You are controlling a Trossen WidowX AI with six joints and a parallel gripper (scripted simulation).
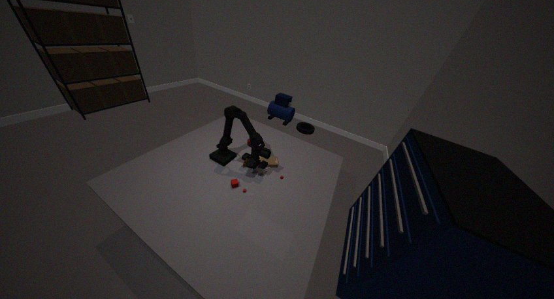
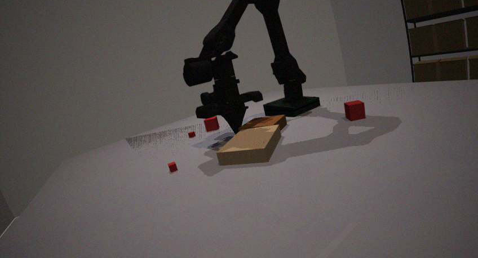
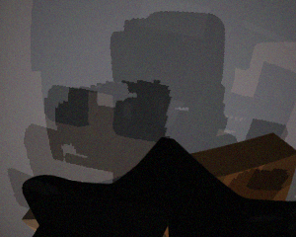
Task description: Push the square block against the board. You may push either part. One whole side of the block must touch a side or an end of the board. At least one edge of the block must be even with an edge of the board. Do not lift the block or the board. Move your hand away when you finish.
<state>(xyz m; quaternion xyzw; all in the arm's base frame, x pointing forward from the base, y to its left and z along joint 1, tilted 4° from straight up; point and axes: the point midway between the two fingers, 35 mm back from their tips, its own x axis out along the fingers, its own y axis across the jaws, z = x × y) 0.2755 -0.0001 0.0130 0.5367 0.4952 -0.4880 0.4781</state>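
Note:
A light tan wooden piece (image 1: 273, 161) (image 2: 249, 139) (image 3: 30, 223) and an orange-brown wooden piece (image 1: 245, 162) (image 2: 270, 120) (image 3: 266, 170) lie flat and close together. I cannot tell surely which is the square block and which the board. In the exterior view the tan piece is nearer and hides where they meet, so touching and even edges cannot be judged. My gripper (image 2: 237, 131) (image 3: 166, 143) is shut and empty, pointing down. Its tips are low, beside the left end of the orange-brown piece in the exterior view. Contact is unclear.
A large red cube (image 1: 234, 183) (image 2: 211, 124) and a small one (image 1: 244, 190) (image 2: 191, 134) lie beyond the gripper in the exterior view. Another small cube (image 1: 281, 177) (image 2: 172, 167) lies left of the tan piece there; another large cube (image 1: 249, 141) (image 2: 354, 110) lies right.

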